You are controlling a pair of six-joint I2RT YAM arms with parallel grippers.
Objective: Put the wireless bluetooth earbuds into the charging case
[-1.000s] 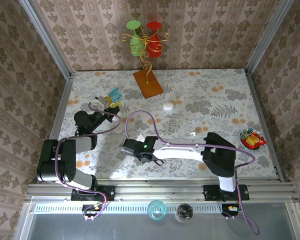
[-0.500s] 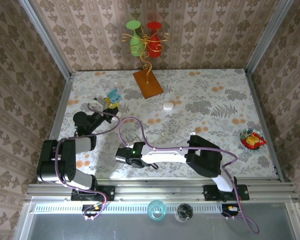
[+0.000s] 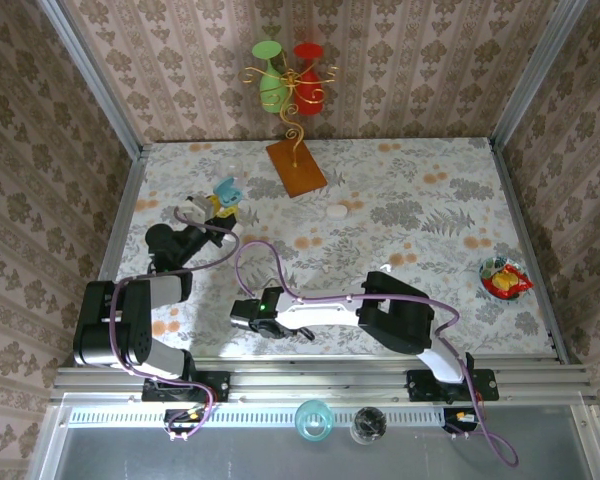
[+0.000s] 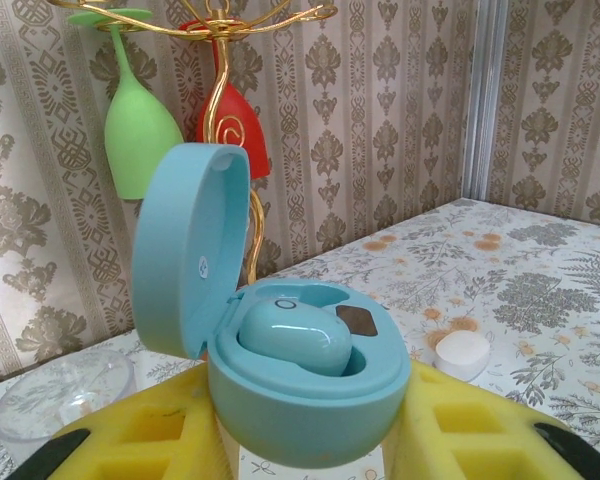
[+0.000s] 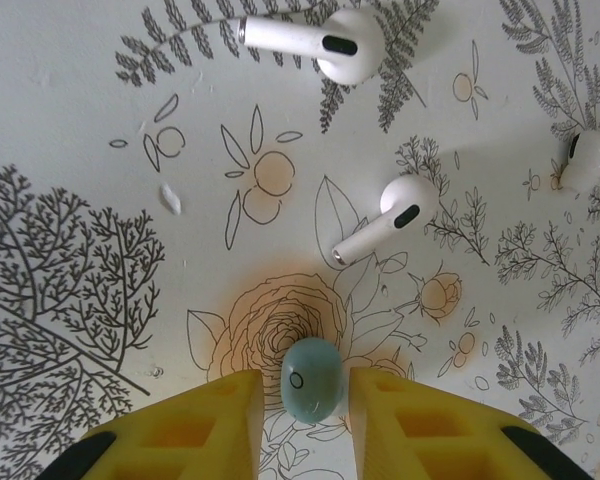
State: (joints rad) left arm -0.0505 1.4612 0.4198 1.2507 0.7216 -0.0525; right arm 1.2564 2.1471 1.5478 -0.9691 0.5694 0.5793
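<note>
1. Arm on the right (image 3: 330,310) stretches leftward. It has sunk closer to the table (image 3: 430,180) top than a second ago, carrying the right pincer (image 5: 302,385) to the loose buds.
2. Charging case (image 4: 300,400) sits clenched in the left pincer (image 4: 310,432), lid tipped back and mouth up, likely so a bud can drop in. A seated bud (image 4: 292,335) fills one socket; the neighbouring socket looks empty.
3. White earbuds (image 5: 380,228) lie ahead of the right pincer, apart from it.
4. Blue earbud (image 5: 312,392) lies directly between the right pincer's fingers. Narrow gaps show either side, so it is not yet grasped.
</note>
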